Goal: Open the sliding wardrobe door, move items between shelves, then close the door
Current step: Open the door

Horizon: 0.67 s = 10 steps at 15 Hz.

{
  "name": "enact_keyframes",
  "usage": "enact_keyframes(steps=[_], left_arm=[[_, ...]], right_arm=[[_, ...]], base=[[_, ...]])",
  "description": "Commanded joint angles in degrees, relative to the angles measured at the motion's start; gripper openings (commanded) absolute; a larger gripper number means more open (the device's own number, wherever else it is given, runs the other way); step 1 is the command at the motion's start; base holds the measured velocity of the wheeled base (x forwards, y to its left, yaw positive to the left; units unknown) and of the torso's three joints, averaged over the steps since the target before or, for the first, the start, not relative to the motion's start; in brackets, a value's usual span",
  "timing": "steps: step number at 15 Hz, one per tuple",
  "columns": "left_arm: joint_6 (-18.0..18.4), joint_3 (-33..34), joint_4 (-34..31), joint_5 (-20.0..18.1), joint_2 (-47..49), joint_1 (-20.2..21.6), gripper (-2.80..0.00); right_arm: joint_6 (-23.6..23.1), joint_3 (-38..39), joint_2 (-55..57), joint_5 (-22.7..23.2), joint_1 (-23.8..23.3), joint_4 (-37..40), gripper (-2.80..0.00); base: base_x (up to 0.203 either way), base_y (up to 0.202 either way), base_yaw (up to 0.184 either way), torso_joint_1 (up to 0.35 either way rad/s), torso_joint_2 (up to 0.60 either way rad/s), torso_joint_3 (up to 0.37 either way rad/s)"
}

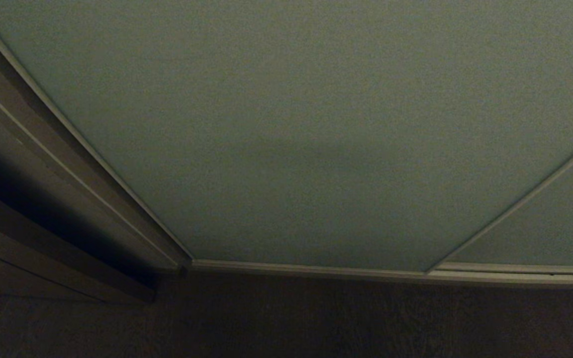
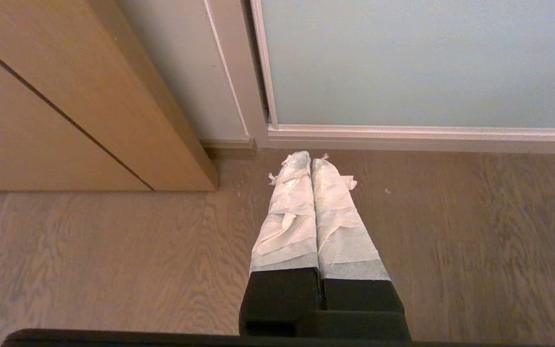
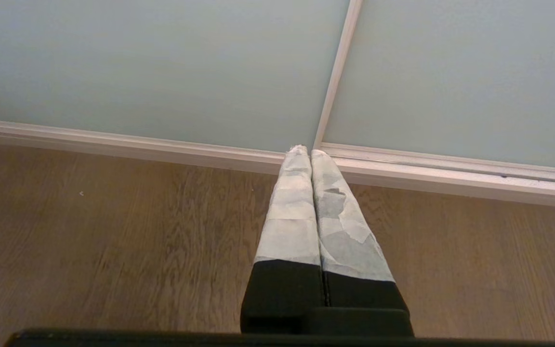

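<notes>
Two pincers hang low over the floor, each with its fingers pressed together and nothing between them. The left pincer [image 2: 310, 161], black at the base with its fingers wrapped in crinkled white tape, points at the grey-brown wood-grain floor [image 2: 113, 260] just short of the wardrobe's bottom corner. The right pincer [image 3: 305, 150], taped the same way, points toward the floor in front of the thin beige upright strip [image 3: 335, 72] that divides two pale panels.

The sliding wardrobe door [image 1: 306, 129], a tall, flat, matte pale grey-green panel edged by a thin light beige frame, fills most of the head view and stands shut, its lower edge sitting along the pale bottom rail [image 1: 316, 270]. A second panel of the same colour [image 1: 555, 223] lies to its right past the dividing strip. To the door's left, seen from the left wrist, a pale grey side post [image 2: 229, 72] stands next to light brown wooden panels [image 2: 65, 96] that meet the floor. Neither arm appears in the head view.
</notes>
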State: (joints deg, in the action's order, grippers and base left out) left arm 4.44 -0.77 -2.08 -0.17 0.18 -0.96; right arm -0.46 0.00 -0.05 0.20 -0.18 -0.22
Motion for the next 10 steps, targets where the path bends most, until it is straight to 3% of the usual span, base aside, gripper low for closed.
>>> enact_keyframes(steps=[1, 5, 8, 10], left_arm=[[-0.09, 0.02, 0.06, -0.09, -0.01, 0.00, -2.80], [0.13, 0.06, 0.15, -0.09, -0.01, 0.00, -2.80], [3.30, -0.02, -0.08, -0.94, 0.08, 0.00, -2.80], [3.38, -0.02, -0.02, -0.97, 0.08, 0.00, -2.80]], right_arm=[[-0.06, 0.00, 0.14, 0.06, 0.01, -0.04, -2.80], [-0.06, 0.00, 0.14, -0.02, -0.01, -0.04, -2.80], [-0.05, 0.00, 0.14, 0.00, 0.00, -0.04, -2.80], [-0.02, 0.00, 0.14, -0.02, 0.00, -0.04, -2.80]], base=[[0.000, 0.000, 0.000, 0.000, 0.00, 0.000], [0.000, 0.000, 0.000, 0.000, 0.00, 0.000], [0.000, 0.000, 0.000, 0.000, 0.00, 0.000], [0.000, 0.000, 0.000, 0.000, 0.00, 0.000]])
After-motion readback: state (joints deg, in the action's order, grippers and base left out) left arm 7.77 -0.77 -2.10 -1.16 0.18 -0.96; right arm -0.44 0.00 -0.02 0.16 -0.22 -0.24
